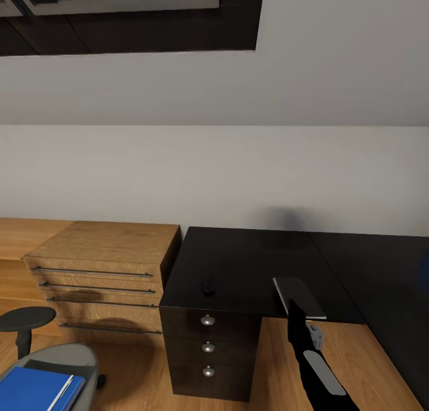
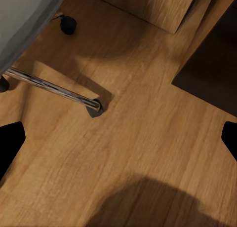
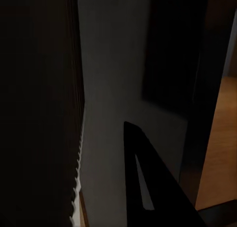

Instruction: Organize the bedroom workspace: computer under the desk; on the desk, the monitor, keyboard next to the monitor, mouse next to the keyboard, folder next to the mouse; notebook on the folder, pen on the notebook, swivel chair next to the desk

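R hand (image 1: 296,306) sits at the front edge of the surface (image 1: 250,262), approx 5 o'clock in head view, fingers closed on a flat dark grey slab, the notebook (image 1: 300,296), which lies on the black top w/ its near end over the edge; R wrist view shows white spiral wire (image 3: 78,177) along one side of it. R arm (image 1: 316,366) runs black down to 5 o'clock. Small black mouse (image 1: 208,287) rests on the surface at approx 9 o'clock from the hand, near the front edge, well apart from the notebook. Below it, black drawer unit (image 1: 208,351) w/ three round silver knobs. Light wooden chest of drawers (image 1: 101,274) stands just beside the desk at 9 o'clock. Swivel chair (image 1: 56,363) at 7 o'clock carries the blue folder (image 1: 33,390) on its seat, pale pen (image 1: 61,388) lying on the folder. L hand: only two dark finger tips (image 2: 10,145) at the L wrist view's edges, wide apart, over wood floor (image 2: 128,138); a chrome chair leg (image 2: 54,89) and caster (image 2: 67,24) show there.
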Motion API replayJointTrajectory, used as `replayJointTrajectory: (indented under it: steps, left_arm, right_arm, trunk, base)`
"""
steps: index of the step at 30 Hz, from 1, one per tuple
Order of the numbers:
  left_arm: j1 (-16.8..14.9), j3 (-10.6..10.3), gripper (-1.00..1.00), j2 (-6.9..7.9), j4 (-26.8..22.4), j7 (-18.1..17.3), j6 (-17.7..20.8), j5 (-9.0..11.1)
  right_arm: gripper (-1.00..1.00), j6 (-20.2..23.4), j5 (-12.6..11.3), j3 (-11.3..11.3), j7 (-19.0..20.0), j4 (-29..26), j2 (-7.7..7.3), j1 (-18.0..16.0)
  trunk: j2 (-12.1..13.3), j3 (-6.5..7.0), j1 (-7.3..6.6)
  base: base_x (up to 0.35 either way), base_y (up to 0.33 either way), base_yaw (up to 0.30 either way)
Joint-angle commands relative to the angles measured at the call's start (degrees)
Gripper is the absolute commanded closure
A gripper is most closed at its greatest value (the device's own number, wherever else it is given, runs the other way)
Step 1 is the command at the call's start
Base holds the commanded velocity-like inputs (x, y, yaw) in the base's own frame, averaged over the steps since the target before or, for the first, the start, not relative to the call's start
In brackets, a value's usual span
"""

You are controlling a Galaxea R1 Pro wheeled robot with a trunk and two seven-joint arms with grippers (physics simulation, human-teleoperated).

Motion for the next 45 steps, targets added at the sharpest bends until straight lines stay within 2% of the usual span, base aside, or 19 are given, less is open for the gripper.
replayJointTrajectory:
  steps: [1,43,45]
  left_arm:
    - [0.0,-0.4,-1.00,0.02,0.1,-0.3,-0.2,0.6]
    - [0.0,-0.3,-1.00,0.02,0.1,-0.2,-0.2,0.7]
    - [0.0,-0.3,-1.00,0.02,0.1,-0.2,-0.2,0.8]
  right_arm:
    - [1.00,0.0,-0.6,-0.1,0.3,0.0,0.05,0.0]
    - [1.00,-0.1,-0.4,0.0,0.4,2.3,-0.19,0.0]
    - [1.00,-0.1,-0.4,0.0,0.4,2.3,-0.19,0.0]
  trunk:
    - [0.0,-0.06,0.00]
    - [0.0,-0.06,0.00]
    - [-0.8,-0.42,0.44]
  base:
    - [0.000,0.000,0.000]
    - [-0.031,0.000,0.000]
    - [-0.001,0.000,0.000]
